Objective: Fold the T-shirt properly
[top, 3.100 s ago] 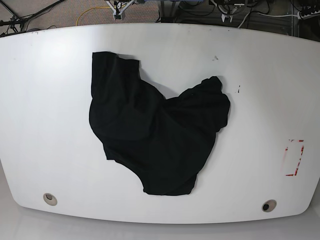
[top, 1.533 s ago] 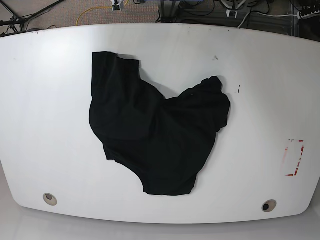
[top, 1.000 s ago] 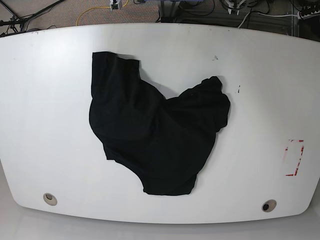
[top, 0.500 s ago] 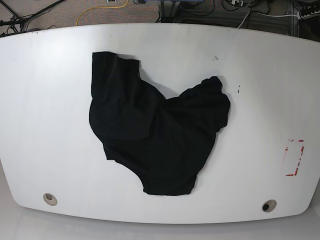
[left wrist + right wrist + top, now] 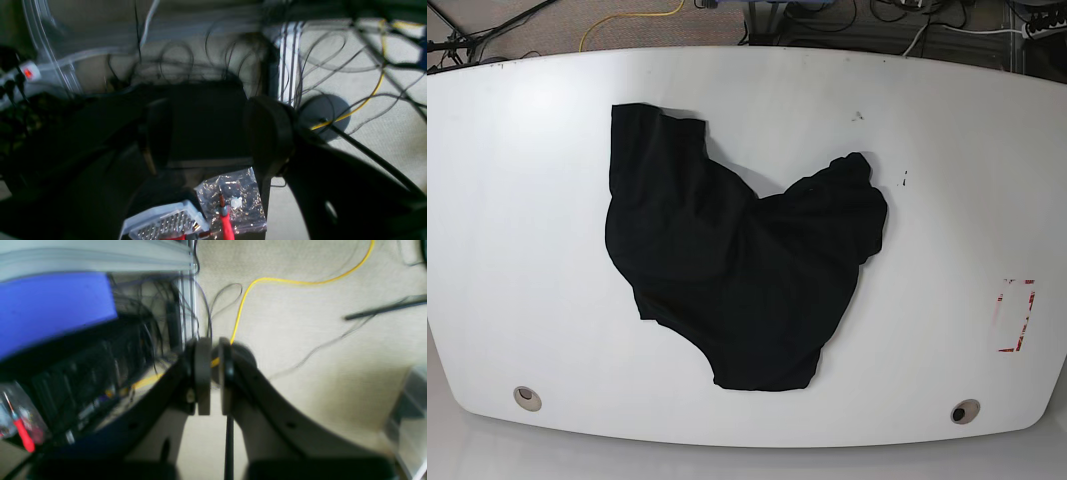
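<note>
The black T-shirt [image 5: 737, 265] lies crumpled in an uneven heap on the white table [image 5: 517, 220], a little left of centre in the base view. Neither arm shows in that view. My left gripper [image 5: 206, 133] appears only in the left wrist view, jaws apart with nothing between them, hanging over cables and dark boxes off the table. My right gripper [image 5: 215, 376] appears only in the right wrist view, its two pads nearly touching and empty, above beige carpet.
A red-marked rectangle [image 5: 1015, 315] sits near the table's right edge. Two round holes [image 5: 526, 398] [image 5: 964, 411] lie along the front edge. A yellow cable [image 5: 253, 290] and black wires run over the floor; a red-handled tool [image 5: 225, 220] lies in a plastic bag.
The T-shirt has not moved. At the top edge beyond the table, small light parts that showed earlier have slipped out of view.
</note>
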You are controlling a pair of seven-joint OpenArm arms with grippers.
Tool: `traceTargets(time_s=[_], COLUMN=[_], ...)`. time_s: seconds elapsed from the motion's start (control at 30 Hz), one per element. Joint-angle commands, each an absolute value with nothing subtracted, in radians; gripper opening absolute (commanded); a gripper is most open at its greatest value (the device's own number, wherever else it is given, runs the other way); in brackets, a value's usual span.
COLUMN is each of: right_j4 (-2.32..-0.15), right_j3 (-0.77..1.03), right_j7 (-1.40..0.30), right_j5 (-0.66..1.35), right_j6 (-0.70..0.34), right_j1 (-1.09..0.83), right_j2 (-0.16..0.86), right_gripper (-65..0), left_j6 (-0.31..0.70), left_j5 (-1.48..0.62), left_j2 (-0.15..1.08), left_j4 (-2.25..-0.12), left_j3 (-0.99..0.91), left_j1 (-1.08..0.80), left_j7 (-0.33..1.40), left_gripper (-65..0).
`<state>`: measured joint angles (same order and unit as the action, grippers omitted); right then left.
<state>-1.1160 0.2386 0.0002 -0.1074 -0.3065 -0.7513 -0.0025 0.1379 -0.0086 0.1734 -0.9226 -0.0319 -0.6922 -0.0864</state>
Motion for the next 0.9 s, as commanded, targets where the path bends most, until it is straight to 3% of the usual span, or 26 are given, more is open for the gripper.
traceTargets(time_s=[0.0,0.87], right_j4=[-1.165,-1.588], right_j3=[0.241,0.254], right_j7=[0.002,-0.032], right_j5=[-0.109,-0.096], right_j6=[-0.308,-0.311], right_j1=[-0.794,-1.011], right_j2=[-0.004,-0.025], right_gripper=[-60.9,-61.5], left_j6=[0.134,0.130], left_j5=[-0.013,-0.018], left_j2=[0.184,0.185], left_j4=[-0.964,-1.440], left_j3=[-0.035,-0.105], left_j1=[-0.732,-0.981], left_j7=[-0.091,-0.041], left_gripper=[-29.6,-31.2])
